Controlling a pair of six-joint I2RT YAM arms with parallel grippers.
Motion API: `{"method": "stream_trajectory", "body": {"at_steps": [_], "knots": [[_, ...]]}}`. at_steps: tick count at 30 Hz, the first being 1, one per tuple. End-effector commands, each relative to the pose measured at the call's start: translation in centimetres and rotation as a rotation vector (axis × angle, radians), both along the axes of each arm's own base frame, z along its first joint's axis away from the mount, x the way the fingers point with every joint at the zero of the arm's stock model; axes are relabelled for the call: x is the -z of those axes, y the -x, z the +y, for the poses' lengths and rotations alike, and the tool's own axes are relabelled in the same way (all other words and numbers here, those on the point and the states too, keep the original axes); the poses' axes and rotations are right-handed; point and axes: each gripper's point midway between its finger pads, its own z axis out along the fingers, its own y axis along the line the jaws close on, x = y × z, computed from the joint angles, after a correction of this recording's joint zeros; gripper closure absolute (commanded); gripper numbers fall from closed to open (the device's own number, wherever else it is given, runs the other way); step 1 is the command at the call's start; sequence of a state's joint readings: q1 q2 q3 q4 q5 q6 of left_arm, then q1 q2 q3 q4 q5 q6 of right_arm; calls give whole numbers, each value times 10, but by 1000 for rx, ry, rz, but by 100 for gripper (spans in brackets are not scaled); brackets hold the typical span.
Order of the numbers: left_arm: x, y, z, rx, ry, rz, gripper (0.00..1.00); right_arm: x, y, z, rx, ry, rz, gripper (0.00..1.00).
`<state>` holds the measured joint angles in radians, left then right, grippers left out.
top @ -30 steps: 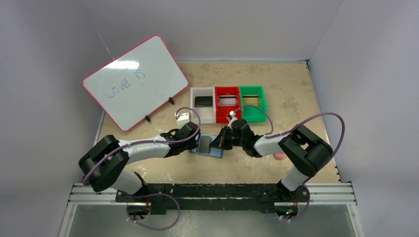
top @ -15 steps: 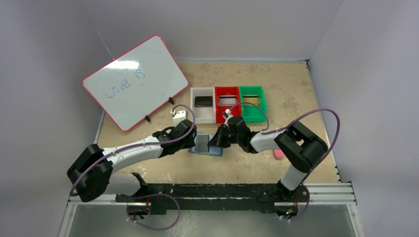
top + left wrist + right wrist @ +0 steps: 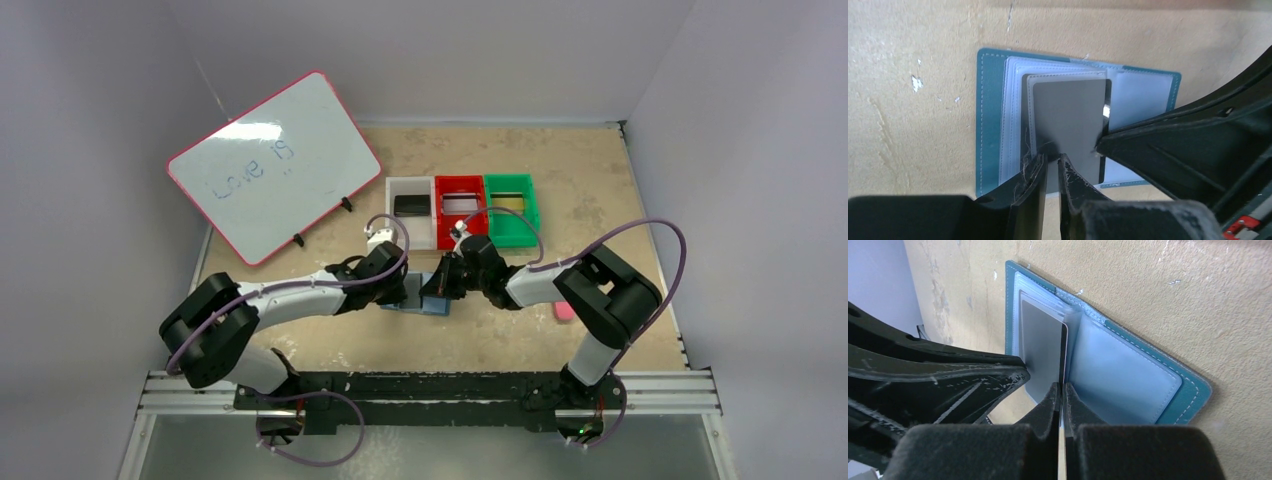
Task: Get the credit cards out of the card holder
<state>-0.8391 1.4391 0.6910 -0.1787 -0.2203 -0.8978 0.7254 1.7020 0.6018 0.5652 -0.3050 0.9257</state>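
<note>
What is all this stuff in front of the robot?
whiteboard: 1, white with pink-red frame, propped far left
white bin: 1, white, left of the far row, holds a black card
red bin: 1, red, mid row, holds a silvery card
green bin: 1, green, right of row, holds a gold card
card holder: 1, slate-blue, open between the grippers
grey card: 1, grey, on the holder's pockets
pink block: 1, pink, beside the right arm
table: 1, tan, under everything
left gripper: 1, black, fingers close together at the holder's edge
right gripper: 1, black, shut on the grey card's edge
</note>
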Motion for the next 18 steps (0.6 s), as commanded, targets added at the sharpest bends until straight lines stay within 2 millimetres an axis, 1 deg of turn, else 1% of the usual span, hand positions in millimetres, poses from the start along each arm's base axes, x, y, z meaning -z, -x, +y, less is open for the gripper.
{"method": "stream_trajectory", "body": {"at_steps": [1, 4, 7, 11, 18], "knots": [[3, 2, -10, 19, 65, 5, 87, 6, -2, -3, -1, 29, 4, 100], [15, 6, 0, -18, 27, 31, 91, 6, -1, -4, 2, 29, 2, 100], [25, 9, 19, -69, -52, 41, 95, 4, -1, -5, 7, 28, -1, 100], [30, 11, 40, -115, -134, 35, 98, 3, -1, -7, 12, 31, -3, 100], [30, 10, 41, -116, -161, 19, 100, 3, -2, -7, 14, 31, 0, 100]]}}
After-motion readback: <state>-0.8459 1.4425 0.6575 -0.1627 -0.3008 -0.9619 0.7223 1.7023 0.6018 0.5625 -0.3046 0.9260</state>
